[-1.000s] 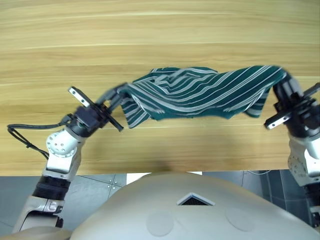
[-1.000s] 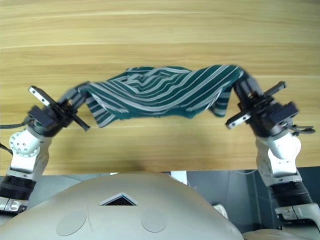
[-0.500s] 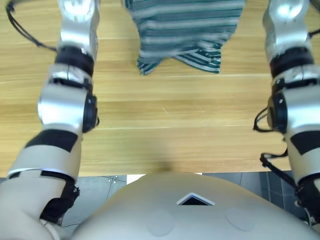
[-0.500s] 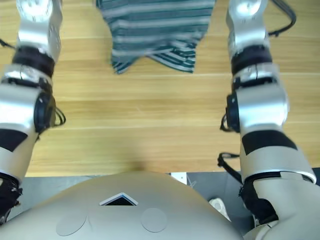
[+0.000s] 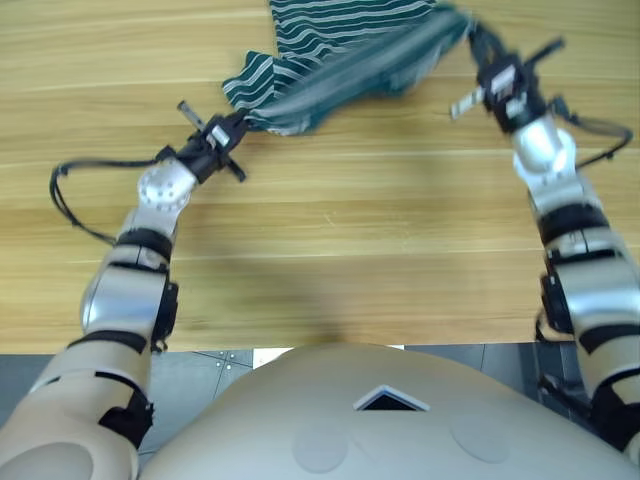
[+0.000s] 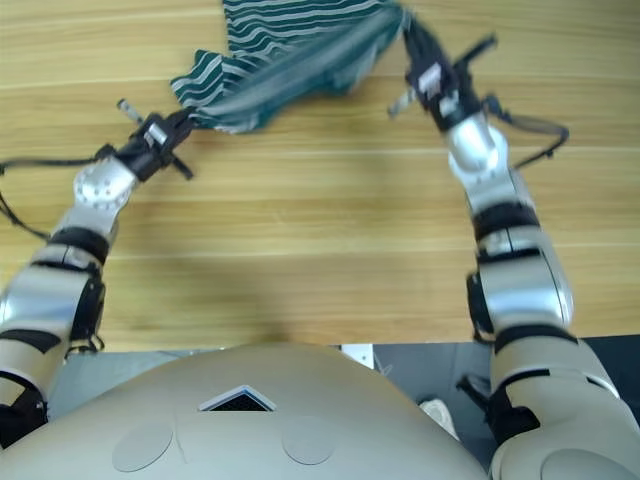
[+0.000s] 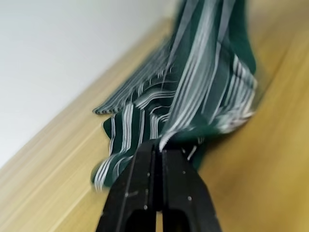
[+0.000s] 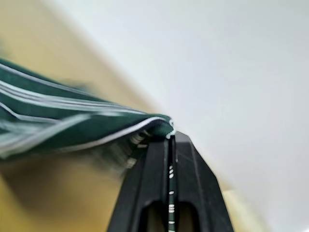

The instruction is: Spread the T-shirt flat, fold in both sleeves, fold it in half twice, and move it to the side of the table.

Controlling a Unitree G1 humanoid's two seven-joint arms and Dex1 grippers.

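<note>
Left eye view: my left gripper point(image 5: 238, 124) is clenched on the T-shirt point(image 5: 340, 45) at 11 o'clock, and my right gripper point(image 5: 476, 42) grasps its other end at 1 o'clock. The shirt spans between them over the table point(image 5: 330, 210). Since 0.5 s ago, both arms have drawn back.

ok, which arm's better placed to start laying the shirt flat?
Left, probably. The left gripper is shut on the T-shirt low at the table, cloth resting there beside it; the right gripper holds its corner farther out, apparently raised.
</note>
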